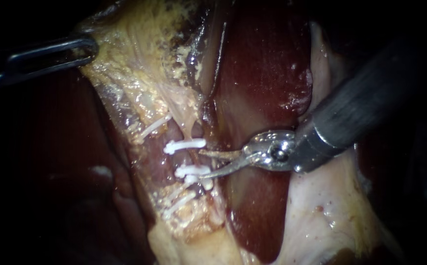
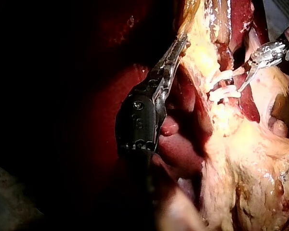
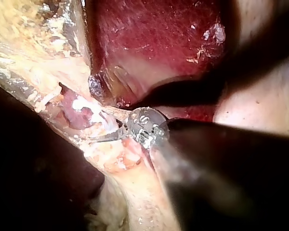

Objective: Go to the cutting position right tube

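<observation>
Right tool (image 1: 199,164) blades parted (between white clips (image 1: 186,145)) | left tool (image 1: 92,49) clamps pale tissue (image 1: 139,59) | liver (image 1: 262,64) dark red

- Endoscope view: light pools in the middle, brightest on the pale tissue (image 1: 139,59) and the white clips (image 1: 186,145). The borders sink to black.
- Glare sparkles on the metal hinge of the right instrument (image 1: 201,164).
- The left instrument (image 1: 88,49) lies in shadow beside the lit patch.
- Left wrist view: mostly dark, with lit yellowish tissue ahead of the instrument.
- Right wrist view: a wet sheen on the liver (image 3: 149,43).
</observation>
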Robot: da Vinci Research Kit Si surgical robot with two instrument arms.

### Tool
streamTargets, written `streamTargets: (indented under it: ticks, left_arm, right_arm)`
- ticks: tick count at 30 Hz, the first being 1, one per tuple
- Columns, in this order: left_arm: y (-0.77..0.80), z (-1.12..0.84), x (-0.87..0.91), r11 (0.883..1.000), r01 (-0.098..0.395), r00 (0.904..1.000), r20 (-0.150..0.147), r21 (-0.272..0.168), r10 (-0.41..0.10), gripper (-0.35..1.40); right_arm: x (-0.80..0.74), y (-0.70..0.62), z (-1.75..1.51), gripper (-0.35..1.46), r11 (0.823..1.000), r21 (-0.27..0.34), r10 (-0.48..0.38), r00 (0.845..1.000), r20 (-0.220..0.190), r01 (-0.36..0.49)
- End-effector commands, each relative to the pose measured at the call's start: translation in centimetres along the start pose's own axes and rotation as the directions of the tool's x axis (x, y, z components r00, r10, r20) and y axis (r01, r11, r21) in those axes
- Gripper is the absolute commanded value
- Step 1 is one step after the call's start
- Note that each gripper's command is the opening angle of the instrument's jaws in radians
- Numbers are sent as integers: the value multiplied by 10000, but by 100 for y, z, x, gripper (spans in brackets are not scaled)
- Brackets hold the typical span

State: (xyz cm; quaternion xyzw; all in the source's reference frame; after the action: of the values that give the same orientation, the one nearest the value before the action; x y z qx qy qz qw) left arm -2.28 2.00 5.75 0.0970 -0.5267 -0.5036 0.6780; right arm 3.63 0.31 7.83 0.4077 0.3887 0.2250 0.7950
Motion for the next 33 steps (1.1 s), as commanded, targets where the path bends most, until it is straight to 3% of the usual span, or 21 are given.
streamTargets:
  ticks: [1,5,11,19,33]
  left_arm:
    - [0,0,0,10000,-5,10000,-2,1,5,-35]
    - [-1,0,0,10000,-5,10000,-1,-4,5,-35]
    - [-1,0,0,10000,-7,10000,1,-5,7,-35]
    - [-1,0,1,10000,-10,10000,10,-36,10,-35]
    - [-2,2,2,10000,-15,10000,10,-17,15,-35]
  right_arm:
    - [1,1,3,130,10000,-22,0,10000,-10,0]
    - [4,6,13,130,10000,12,7,10000,9,-7]
    - [3,5,18,127,9965,822,-179,9998,-50,182]
    - [5,5,26,119,9893,1412,-366,9993,-107,377]
    - [12,11,53,107,9849,1682,-377,9991,-199,405]
